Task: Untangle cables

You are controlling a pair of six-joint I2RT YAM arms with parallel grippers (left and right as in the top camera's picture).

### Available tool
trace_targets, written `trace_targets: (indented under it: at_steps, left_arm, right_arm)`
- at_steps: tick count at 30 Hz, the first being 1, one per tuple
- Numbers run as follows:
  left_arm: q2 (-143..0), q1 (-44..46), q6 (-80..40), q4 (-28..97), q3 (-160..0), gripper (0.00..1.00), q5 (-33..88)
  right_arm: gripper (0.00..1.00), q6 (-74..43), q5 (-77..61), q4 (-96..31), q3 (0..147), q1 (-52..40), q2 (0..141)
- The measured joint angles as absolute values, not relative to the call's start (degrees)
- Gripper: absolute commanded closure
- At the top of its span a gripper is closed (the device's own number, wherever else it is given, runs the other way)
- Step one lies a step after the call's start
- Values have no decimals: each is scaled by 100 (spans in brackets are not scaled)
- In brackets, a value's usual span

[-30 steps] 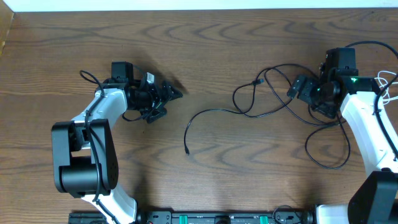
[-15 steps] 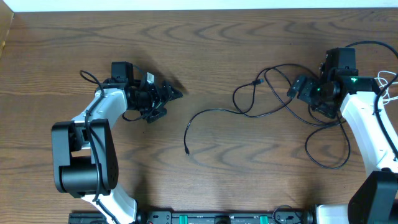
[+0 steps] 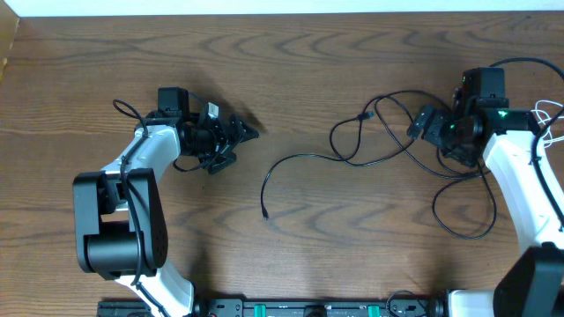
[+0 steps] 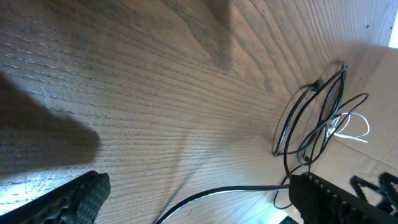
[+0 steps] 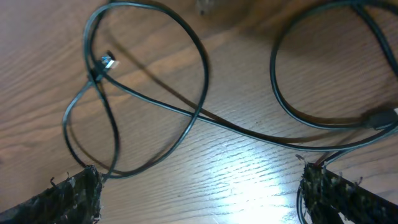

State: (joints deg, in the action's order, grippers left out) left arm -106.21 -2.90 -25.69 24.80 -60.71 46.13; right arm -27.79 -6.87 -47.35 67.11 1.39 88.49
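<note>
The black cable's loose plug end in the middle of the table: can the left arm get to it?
Probably yes. The plug end lies by itself on the table, with nothing between it and the left gripper, whose jaws stand open. The arm would only need to swing nearer.

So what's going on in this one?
Two robot arms are untangling cables on a brown wooden table. The long thin black cable lies spread in loose loops, with the open right pincer just above part of it. The short white cable lies beside the right arm. The left pincer is open, holding nothing.
</note>
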Motion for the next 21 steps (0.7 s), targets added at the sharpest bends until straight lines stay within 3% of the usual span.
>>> trace_targets:
  at_steps: [14,21]
  left_arm:
    - [-10621,-290,-2569,2480,-6071,2,4611]
    - [-10621,-290,-2571,2482,-6071,2,4611]
  right_arm:
    - [1,-2777,-650,-4707,6643,-945,7037]
    - [1,-2777,-292,-3833,5631,-1096,6145]
